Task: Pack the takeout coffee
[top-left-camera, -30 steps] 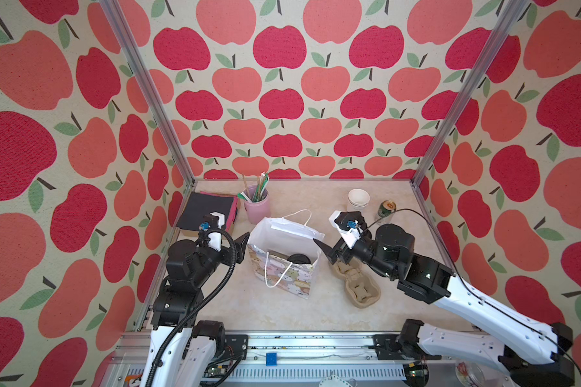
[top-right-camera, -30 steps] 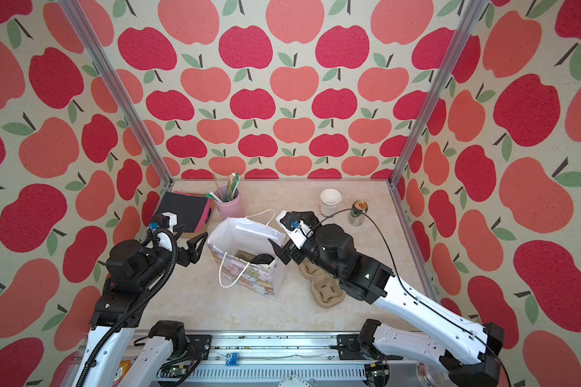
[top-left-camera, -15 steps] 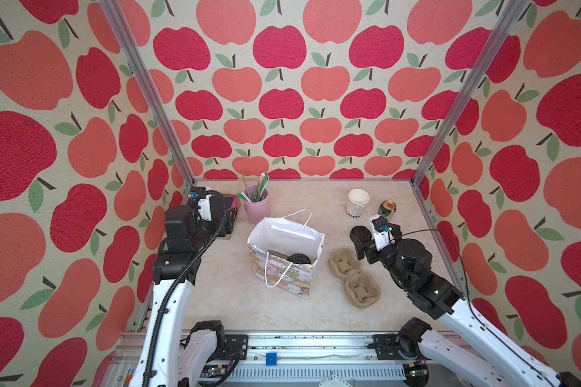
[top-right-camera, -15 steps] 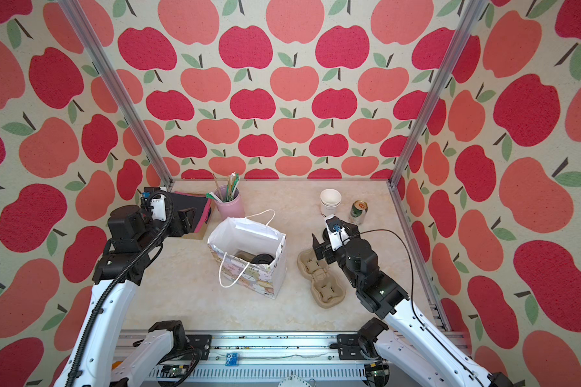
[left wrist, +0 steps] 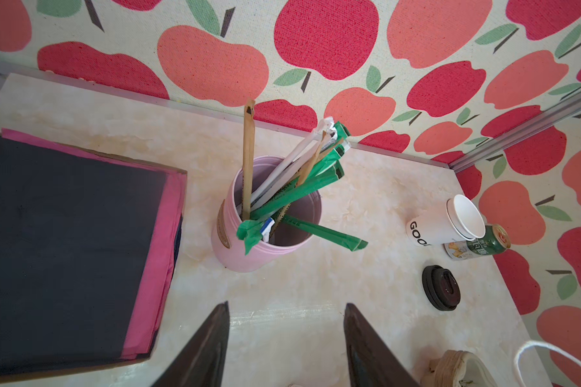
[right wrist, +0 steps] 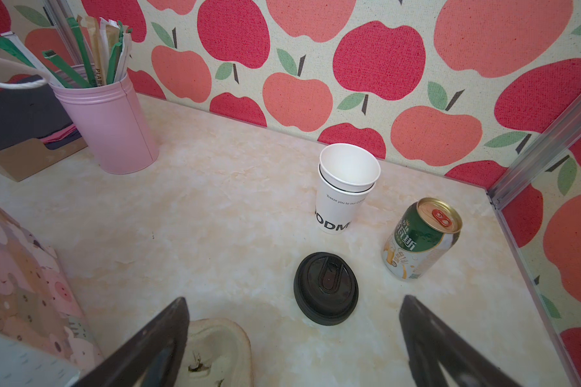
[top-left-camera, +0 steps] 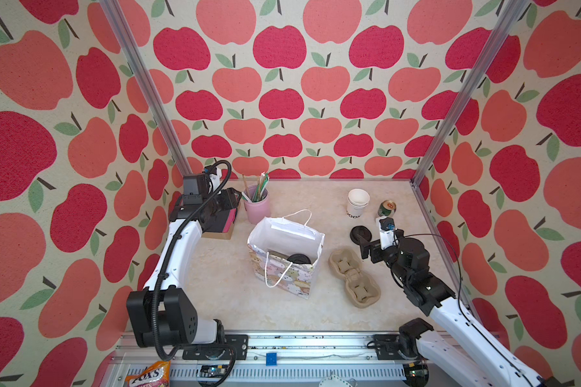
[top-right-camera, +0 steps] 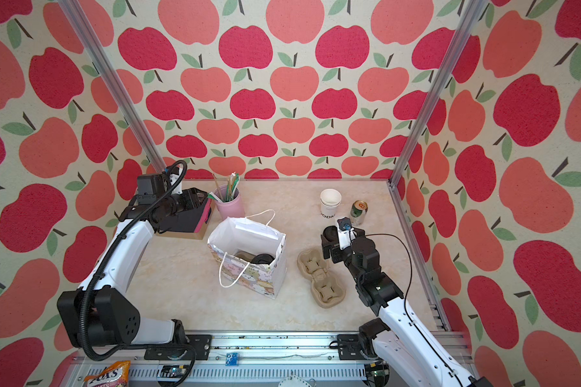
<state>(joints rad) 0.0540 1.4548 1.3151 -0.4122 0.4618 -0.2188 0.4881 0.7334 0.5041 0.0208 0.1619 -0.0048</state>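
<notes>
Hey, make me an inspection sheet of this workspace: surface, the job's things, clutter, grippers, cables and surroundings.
Surface: marbled tabletop, no spills seen.
Job's things: takeout coffee, only its black lid showing, inside the upright gift bag.
Clutter: loose black lid, nested white cups, green can, pulp carrier, pink straw holder, napkin box.
Grippers: left gripper and right gripper both open, empty.
Cables: black hose along the left arm; thin lead looping off the right arm.
Surroundings: apple-print walls; sweets packet by the front rail.
</notes>
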